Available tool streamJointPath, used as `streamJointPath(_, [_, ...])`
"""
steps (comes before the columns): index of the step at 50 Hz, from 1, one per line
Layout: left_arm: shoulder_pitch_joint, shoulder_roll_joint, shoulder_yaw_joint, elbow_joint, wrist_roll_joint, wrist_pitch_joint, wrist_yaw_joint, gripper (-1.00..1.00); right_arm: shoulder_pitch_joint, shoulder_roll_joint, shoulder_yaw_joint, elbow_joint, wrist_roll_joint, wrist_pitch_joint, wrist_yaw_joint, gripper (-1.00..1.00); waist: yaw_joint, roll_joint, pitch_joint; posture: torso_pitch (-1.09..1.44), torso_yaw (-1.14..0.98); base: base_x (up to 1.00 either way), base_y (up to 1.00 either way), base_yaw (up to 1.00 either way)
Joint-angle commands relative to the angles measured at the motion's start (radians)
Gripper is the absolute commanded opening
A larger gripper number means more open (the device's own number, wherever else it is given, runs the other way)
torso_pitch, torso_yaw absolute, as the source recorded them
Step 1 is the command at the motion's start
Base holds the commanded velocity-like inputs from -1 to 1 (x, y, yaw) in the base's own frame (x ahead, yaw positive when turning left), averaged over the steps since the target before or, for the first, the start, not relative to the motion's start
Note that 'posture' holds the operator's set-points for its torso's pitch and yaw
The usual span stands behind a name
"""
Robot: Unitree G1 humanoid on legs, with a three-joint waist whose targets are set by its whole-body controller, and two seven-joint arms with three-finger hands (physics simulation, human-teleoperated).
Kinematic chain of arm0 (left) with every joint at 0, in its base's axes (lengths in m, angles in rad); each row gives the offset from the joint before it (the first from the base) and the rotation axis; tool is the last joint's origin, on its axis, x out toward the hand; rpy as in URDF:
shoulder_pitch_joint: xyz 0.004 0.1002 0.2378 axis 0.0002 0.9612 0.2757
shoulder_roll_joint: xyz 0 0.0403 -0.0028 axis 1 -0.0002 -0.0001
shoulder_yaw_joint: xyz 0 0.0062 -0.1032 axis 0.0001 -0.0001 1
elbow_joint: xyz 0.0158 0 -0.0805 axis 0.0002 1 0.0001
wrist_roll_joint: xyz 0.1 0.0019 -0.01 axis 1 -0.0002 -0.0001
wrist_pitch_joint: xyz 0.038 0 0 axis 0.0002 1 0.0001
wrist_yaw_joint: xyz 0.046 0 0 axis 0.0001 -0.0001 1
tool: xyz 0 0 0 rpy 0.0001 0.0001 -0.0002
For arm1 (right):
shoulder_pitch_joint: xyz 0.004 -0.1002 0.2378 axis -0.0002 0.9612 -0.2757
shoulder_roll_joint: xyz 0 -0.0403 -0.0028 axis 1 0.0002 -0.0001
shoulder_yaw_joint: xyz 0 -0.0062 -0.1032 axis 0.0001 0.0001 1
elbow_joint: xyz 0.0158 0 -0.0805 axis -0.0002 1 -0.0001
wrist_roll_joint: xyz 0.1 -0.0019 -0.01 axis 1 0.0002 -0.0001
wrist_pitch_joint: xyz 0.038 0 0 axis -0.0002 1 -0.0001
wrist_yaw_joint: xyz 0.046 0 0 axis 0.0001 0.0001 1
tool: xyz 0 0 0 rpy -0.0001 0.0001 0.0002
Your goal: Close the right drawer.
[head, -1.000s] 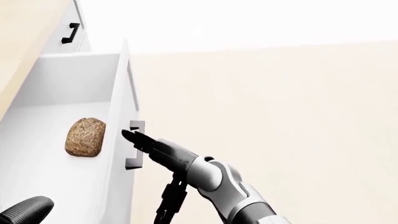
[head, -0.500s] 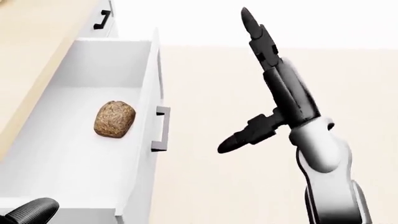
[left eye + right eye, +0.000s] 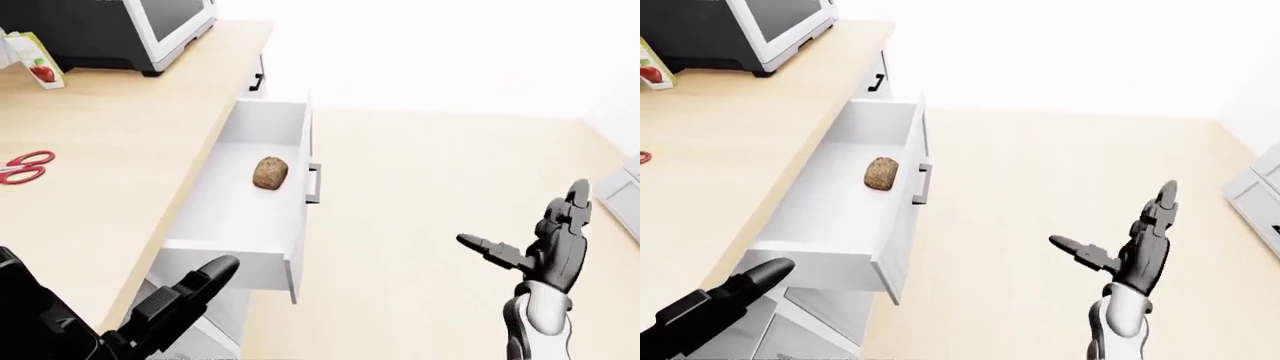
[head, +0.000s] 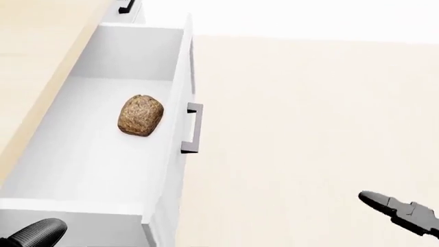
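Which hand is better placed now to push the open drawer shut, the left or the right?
Probably the right hand. It is open and on the side the drawer front and its handle face, though apart from them. The left hand sits low by the drawer's near end, beside it.

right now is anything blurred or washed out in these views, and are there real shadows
Left-eye view: sharp, even flat light, top of picture blown out to white; only a faint shade inside the drawer. Head view: the brown lump crisp, barely any cast shadow. Right-eye view: right hand slightly blurred by motion.
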State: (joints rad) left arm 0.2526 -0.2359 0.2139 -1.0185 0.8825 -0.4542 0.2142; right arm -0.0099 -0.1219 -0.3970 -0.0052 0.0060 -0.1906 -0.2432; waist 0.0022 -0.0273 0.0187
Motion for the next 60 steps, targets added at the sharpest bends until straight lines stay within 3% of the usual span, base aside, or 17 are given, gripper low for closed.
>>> streamJointPath(1, [-0.006, -0.001, -0.006, -0.029, -0.004, -0.007, 0.006, 1.00, -0.013, -0.019, -0.026, -0.037, 0.056, -0.025, -0.069, 1.00, 0.000, -0.005, -0.012, 0.00, 0.00, 0.00, 0.00, 0.00])
streamJointPath(7, [-0.009, 0.004, -0.010, -0.029, 0.000, 0.001, 0.007, 1.00, 0.003, -0.038, -0.078, -0.002, 0.081, -0.004, -0.216, 1.00, 0.005, -0.009, -0.013, 0.00, 0.00, 0.00, 0.00, 0.00])
streamJointPath(17, [-0.008, 0.026, -0.027, -0.029, 0.002, 0.029, 0.016, 1.00, 0.015, -0.039, -0.077, -0.002, 0.092, -0.024, -0.239, 1.00, 0.006, -0.011, -0.014, 0.00, 0.00, 0.00, 0.00, 0.00])
streamJointPath(25, [0.004, 0.072, -0.072, -0.029, 0.002, 0.088, 0.035, 1.00, 0.012, -0.042, -0.069, 0.007, 0.093, -0.030, -0.229, 1.00, 0.008, -0.011, -0.014, 0.00, 0.00, 0.00, 0.00, 0.00])
streamJointPath(28, [0.022, 0.083, -0.105, -0.029, -0.022, 0.097, 0.024, 1.00, 0.011, -0.041, -0.065, 0.009, 0.093, -0.032, -0.225, 1.00, 0.009, -0.011, -0.012, 0.00, 0.00, 0.00, 0.00, 0.00])
streamJointPath(36, [0.060, 0.178, -0.264, 0.063, -0.086, 0.145, 0.047, 1.00, 0.004, -0.039, -0.050, 0.023, 0.081, -0.040, -0.225, 1.00, 0.012, -0.010, -0.006, 0.00, 0.00, 0.00, 0.00, 0.00])
streamJointPath(44, [0.075, 0.215, -0.317, 0.071, -0.179, 0.181, 0.009, 1.00, 0.002, -0.041, -0.044, 0.027, 0.083, -0.044, -0.210, 1.00, 0.011, -0.010, -0.003, 0.00, 0.00, 0.00, 0.00, 0.00])
streamJointPath(55, [0.080, 0.255, -0.396, 0.060, -0.408, 0.308, -0.113, 1.00, -0.005, -0.042, -0.031, 0.040, 0.091, -0.049, -0.186, 1.00, 0.012, -0.009, -0.003, 0.00, 0.00, 0.00, 0.00, 0.00])
streamJointPath(60, [0.081, 0.275, -0.424, 0.083, -0.450, 0.329, -0.124, 1.00, -0.006, -0.042, -0.028, 0.043, 0.091, -0.050, -0.180, 1.00, 0.013, -0.009, -0.002, 0.00, 0.00, 0.00, 0.00, 0.00])
